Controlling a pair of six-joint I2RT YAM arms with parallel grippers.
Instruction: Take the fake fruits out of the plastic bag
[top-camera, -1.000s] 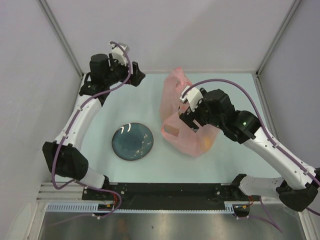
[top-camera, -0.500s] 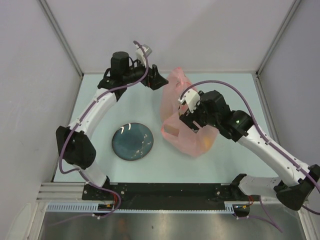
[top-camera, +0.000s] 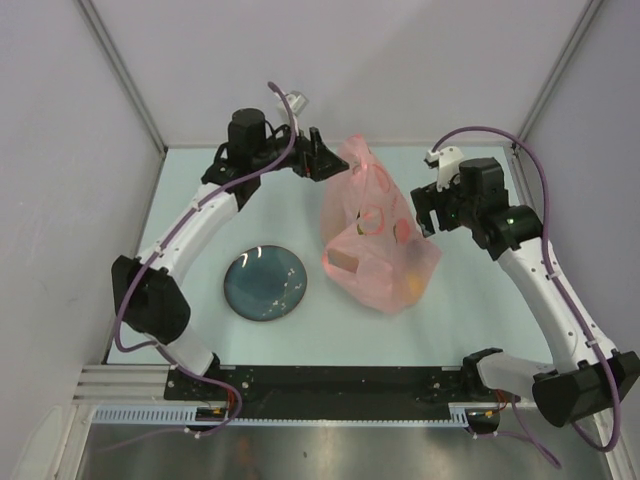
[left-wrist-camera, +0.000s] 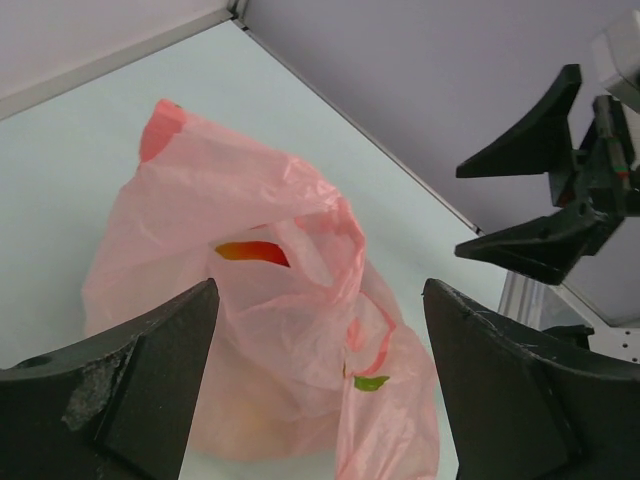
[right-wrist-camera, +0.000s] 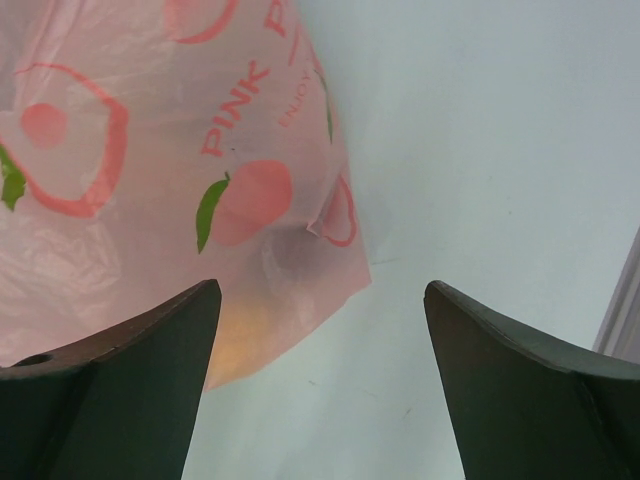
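Plate (top-camera: 265, 283): dark blue round glossy dish, flat on the pale table (top-camera: 330, 325), to the near-left of the bag and apart from it.
Left arm (top-camera: 190, 225): white links with black joints. I see it stretched from the near-left corner to the far side of the table, its wrist pointing at the bag.
Left gripper (top-camera: 320, 160): black two-finger claw, jaws spread wide with nothing between them. It hangs just beside the bag's far-left upper edge, and I cannot tell whether a fingertip touches the film.
Plastic bag (top-camera: 375, 235): thin crinkly translucent pink carrier with handles, red peach prints and the word "PINK". It lies slumped on the table right of the plate, between my two claws. In the left wrist view its handle end stands up, crumpled.
Fake fruits (top-camera: 412, 285): small plastic pieces, all inside the bag. I make out an orange patch at the near-right corner, a red-orange shape behind a handle opening in the left wrist view, and a yellow-orange glow low in the right wrist view. I cannot tell which fruits they are.
Right gripper (top-camera: 425, 210): matching black claw, fingers far apart and holding nothing. It hovers just off the bag's right side, above bare table.
Right arm (top-camera: 545, 285): it rises from the near-right corner and bends in toward the bag.
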